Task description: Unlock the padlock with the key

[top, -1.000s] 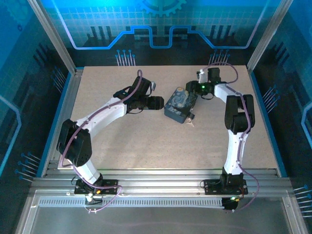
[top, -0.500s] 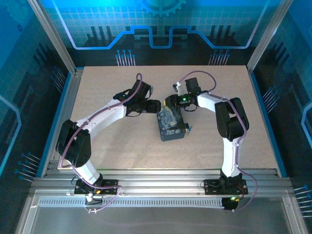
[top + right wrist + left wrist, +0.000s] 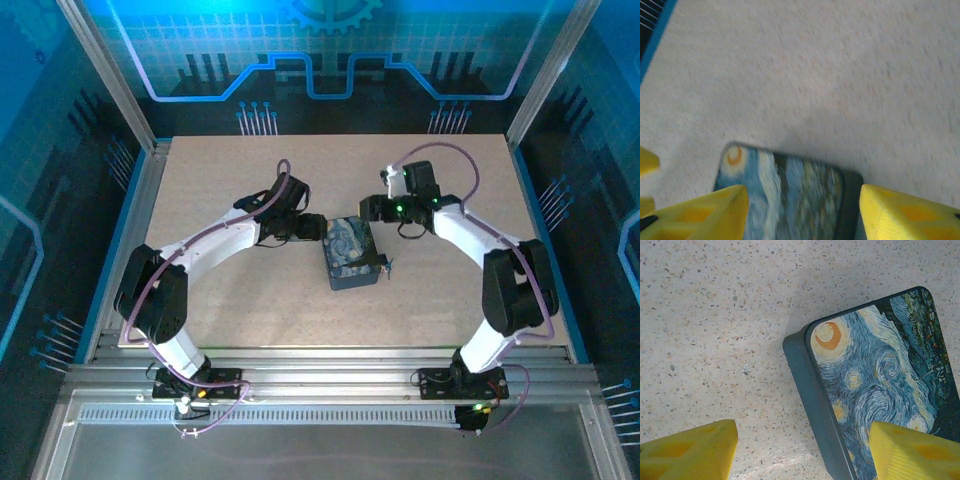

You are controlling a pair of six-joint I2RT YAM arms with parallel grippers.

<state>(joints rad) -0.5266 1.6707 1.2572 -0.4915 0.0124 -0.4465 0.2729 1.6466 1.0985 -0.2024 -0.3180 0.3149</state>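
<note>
Left hand [image 3: 802,454]: jaws spread wide, holding nothing. One yellow fingertip [image 3: 690,450] stands over the bare speckled worktop [image 3: 715,315]. The other [image 3: 915,452] stands over the painted lid of the tin [image 3: 880,380], so the tin's long dark side wall runs up between the two. Whether that fingertip touches the lid cannot be told. From above, this hand [image 3: 315,229] sits against the tin's left far corner.

Right hand [image 3: 805,212]: jaws likewise spread wide and empty. The wrist view is blurred. The tin [image 3: 790,190] lies beneath and between the two yellow fingertips, and one rounded corner bearing an orange crescent shows on the left. From above, this hand [image 3: 372,208] hangs just beyond the tin's far right corner.

Padlock [image 3: 384,265]: a very small dark item on the worktop, right against the tin's right side near its near corner. Its shackle is too small to resolve, and the key is too small to tell apart from it. Both hands are on the far side of the tin from it, the right one nearer.

Tin [image 3: 350,250]: a dark blue rectangular box with a swirl-patterned lid, lying flat at mid-worktop between the two arms, its long axis running near to far.
</note>
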